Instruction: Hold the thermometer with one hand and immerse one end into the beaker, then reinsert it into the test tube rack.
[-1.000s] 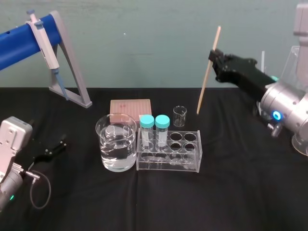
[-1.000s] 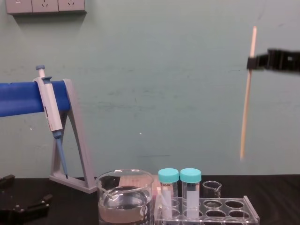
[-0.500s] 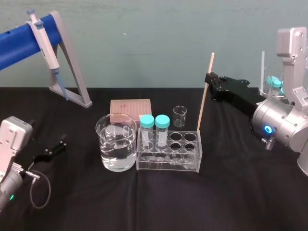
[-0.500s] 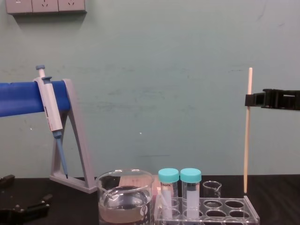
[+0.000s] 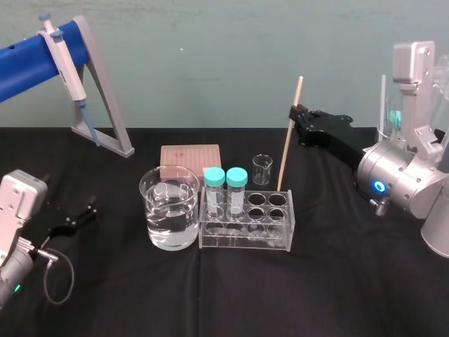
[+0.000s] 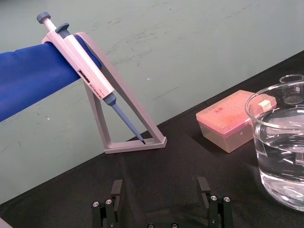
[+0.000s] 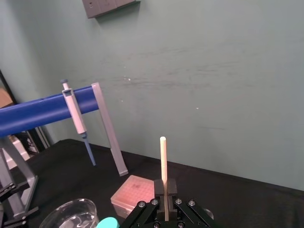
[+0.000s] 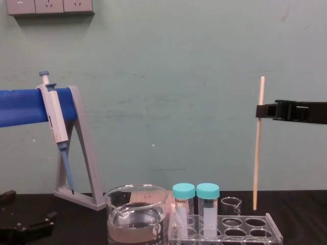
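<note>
Right gripper (image 5: 295,116): reaches in from the right, above the tabletop (image 5: 337,281); its black fingers are clamped on the thermometer's upper part
Thermometer (image 5: 288,137): thin cream rod, tilted slightly with its top to the right; lower tip at the back right corner of the test tube rack; whether it is inside a hole cannot be told
Test tube rack (image 5: 247,237): clear, at the centre; two teal-capped tubes (image 5: 213,189) upright in its left holes; the other holes are open
Beaker (image 5: 169,208): just left of the rack, partly filled with clear liquid
Small beaker (image 5: 262,169): behind the rack
Pink box (image 5: 190,154): behind the beaker
Pipette (image 5: 63,63): hangs on the blue bar (image 5: 24,63) of the grey A-frame stand (image 5: 105,112), far left
Left gripper (image 5: 74,216): low on the tabletop at the left, well apart from the glassware
</note>
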Available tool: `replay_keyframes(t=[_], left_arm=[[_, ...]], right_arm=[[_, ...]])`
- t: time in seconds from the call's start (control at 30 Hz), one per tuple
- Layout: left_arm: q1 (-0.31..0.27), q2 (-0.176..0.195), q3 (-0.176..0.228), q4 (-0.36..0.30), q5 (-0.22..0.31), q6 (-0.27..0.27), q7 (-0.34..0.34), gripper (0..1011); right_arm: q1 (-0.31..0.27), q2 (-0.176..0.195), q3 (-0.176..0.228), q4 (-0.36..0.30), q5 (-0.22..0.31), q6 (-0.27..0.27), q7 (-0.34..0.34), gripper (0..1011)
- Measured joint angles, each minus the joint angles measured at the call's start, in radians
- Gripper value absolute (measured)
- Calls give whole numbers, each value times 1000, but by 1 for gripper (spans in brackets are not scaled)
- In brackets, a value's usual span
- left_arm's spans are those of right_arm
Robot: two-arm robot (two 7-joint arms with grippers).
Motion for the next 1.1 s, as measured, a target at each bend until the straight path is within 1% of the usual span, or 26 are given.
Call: replay_keyframes(t=[0.2,0.43,0.53,0.7,1.1], left_arm=[[0,0,0,0,0,0,0,1004],[0,0,0,0,0,0,0,1004],[0,0,0,0,0,0,0,1004],[0,0,0,0,0,0,0,1004],[0,0,0,0,0,0,0,1004]], right_arm=[[2,1,-13,12,-4,-4,13,43],[3,9,-27,32,-35,-38,34,43],[3,7,-27,42,-41,-52,43,43],[2,1,-26,54,-47,-60,51,43],[-6,-4,-23,67,-55,-67,62,43]])
